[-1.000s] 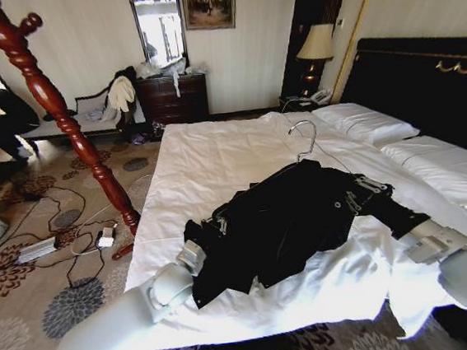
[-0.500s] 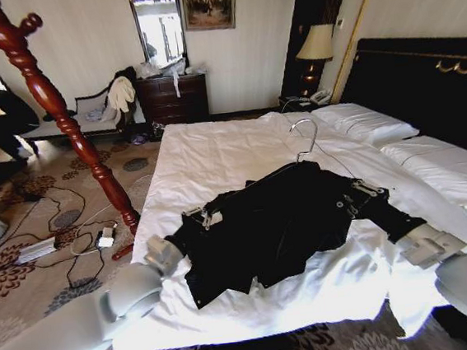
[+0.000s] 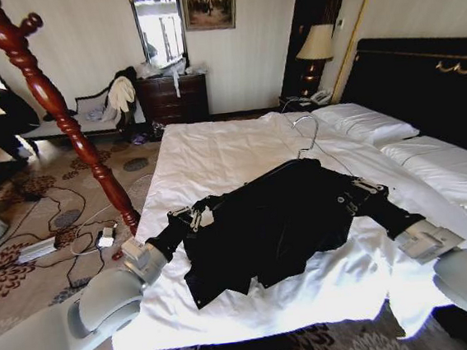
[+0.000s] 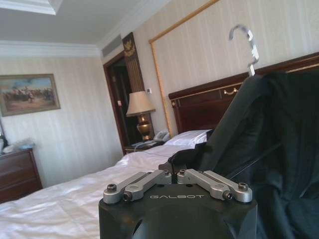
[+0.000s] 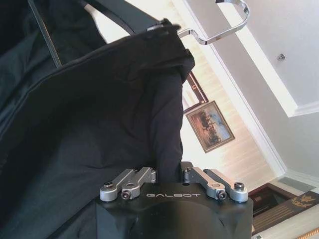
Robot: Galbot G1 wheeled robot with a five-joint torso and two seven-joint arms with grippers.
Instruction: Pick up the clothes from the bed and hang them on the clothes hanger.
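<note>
Both our claws, left gripper (image 3: 189,216) and right gripper (image 3: 353,197), pinch the clothes (image 3: 279,220) at opposite ends, stretched sideways between them.

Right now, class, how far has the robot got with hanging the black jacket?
Done: the hanger already sits inside the black jacket. In hand: the left hand and right hand each grip a shoulder end, lifting it off the bed. Left: hooking it onto the wooden coat stand.

One black garment (image 3: 280,224) on one hanger (image 3: 306,139), two grippers, left (image 3: 198,216) and right (image 3: 353,196), one bed (image 3: 215,156), two pillows (image 3: 369,125), one lamp (image 3: 316,47), one coat stand (image 3: 53,101).
</note>
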